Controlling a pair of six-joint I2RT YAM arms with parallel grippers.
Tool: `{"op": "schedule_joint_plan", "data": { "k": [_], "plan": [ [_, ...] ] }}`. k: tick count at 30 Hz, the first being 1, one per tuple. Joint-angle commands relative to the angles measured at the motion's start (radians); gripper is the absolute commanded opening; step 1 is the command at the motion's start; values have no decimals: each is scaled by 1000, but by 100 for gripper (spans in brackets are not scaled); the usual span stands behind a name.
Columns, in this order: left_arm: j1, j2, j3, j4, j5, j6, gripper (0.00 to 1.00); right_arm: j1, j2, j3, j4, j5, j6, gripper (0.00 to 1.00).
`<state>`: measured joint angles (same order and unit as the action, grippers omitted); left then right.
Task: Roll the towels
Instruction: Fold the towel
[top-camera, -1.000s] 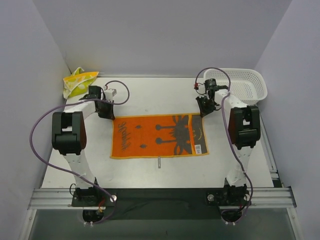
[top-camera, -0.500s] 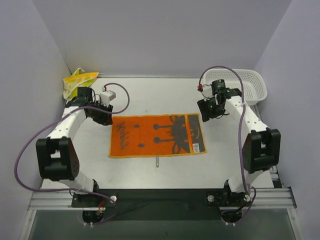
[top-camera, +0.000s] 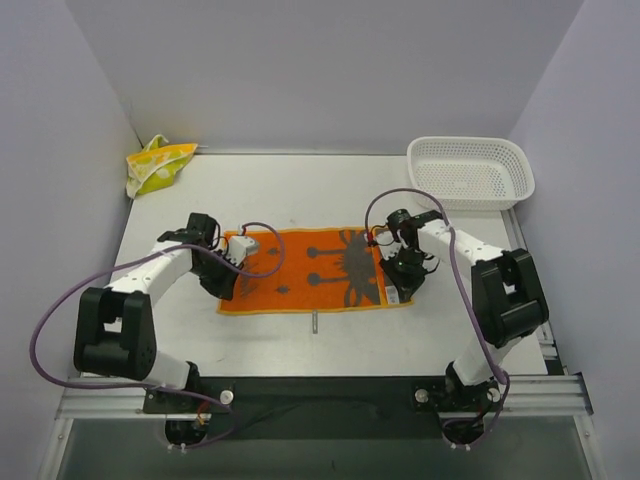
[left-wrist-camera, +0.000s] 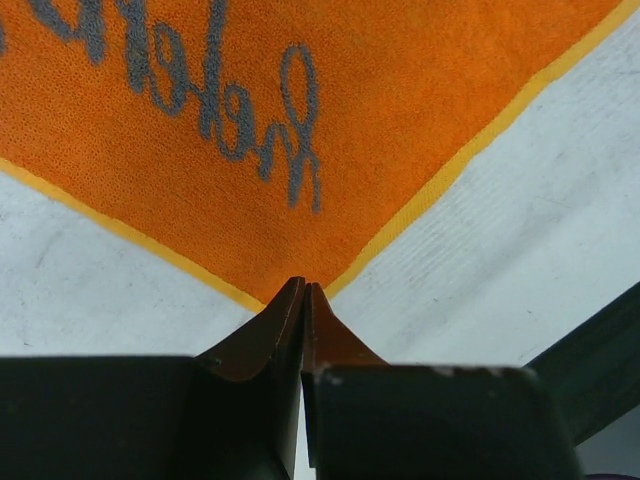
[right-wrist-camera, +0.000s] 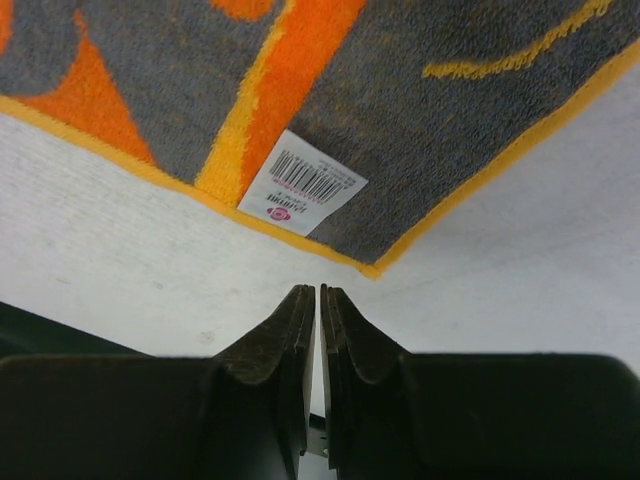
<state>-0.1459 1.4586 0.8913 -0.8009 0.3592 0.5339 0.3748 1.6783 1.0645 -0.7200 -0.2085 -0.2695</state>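
The orange towel (top-camera: 305, 268) with its dark grey pattern lies flat and spread out in the middle of the table. My left gripper (top-camera: 227, 288) is shut with its tips on the towel's near left corner (left-wrist-camera: 290, 200); no cloth shows between the jaws (left-wrist-camera: 303, 287). My right gripper (top-camera: 396, 284) is shut and empty, its tips (right-wrist-camera: 318, 291) on bare table just short of the near right corner (right-wrist-camera: 372, 268), next to a white barcode label (right-wrist-camera: 303, 188). The pale yellow towel (top-camera: 158, 164) with green prints lies bunched at the far left corner.
A white mesh basket (top-camera: 471, 171) stands at the far right. A small metal pin (top-camera: 315, 322) sits on the table just in front of the towel's near edge. Grey walls close in on the left, right and back.
Both grippers have moved from the towel's far corners toward me, down to its near corners. The towel has stayed flat and in place.
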Motion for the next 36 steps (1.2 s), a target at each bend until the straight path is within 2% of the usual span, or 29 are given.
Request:
{"op": "schedule_joint_plan", "data": {
  "k": [1,8,16,19,20,22,23,24,25,27,28,30,31,36],
  "plan": [
    [-18,34,-18,51,-61,-9,11,10,40,-8,-1,67,1,9],
    [-12,92,-69,72,-187,15,10,38,143,-34,34,145,3,4],
    [48,97,-109,57,-239,75,8,44,55,-133,-42,166,-51,3],
    [49,80,-92,23,-188,81,9,59,9,-115,-81,86,-63,7],
    [48,63,-80,11,-162,81,11,58,-3,-101,-94,63,-65,14],
    [48,45,-28,-33,-76,77,20,56,-44,-65,-101,11,-63,23],
    [48,27,-3,-46,-50,75,27,53,-70,-16,-107,-6,-63,34],
    [48,16,44,-58,-4,66,41,46,-83,8,-108,-18,-60,41],
    [48,6,72,-69,10,61,48,26,-94,40,-110,-35,-59,46],
    [58,-9,124,-67,44,37,56,-11,-106,124,-110,-54,-62,56],
    [63,-4,183,-48,52,25,66,-55,-100,152,-110,-55,-68,58],
    [77,14,239,-9,76,-21,70,-103,-54,242,-110,-60,-83,58],
    [95,28,283,41,89,-40,80,-128,-28,273,-108,-60,-82,54],
    [112,201,434,132,77,-132,79,-206,162,483,-93,-32,-56,46]
  ]
}}
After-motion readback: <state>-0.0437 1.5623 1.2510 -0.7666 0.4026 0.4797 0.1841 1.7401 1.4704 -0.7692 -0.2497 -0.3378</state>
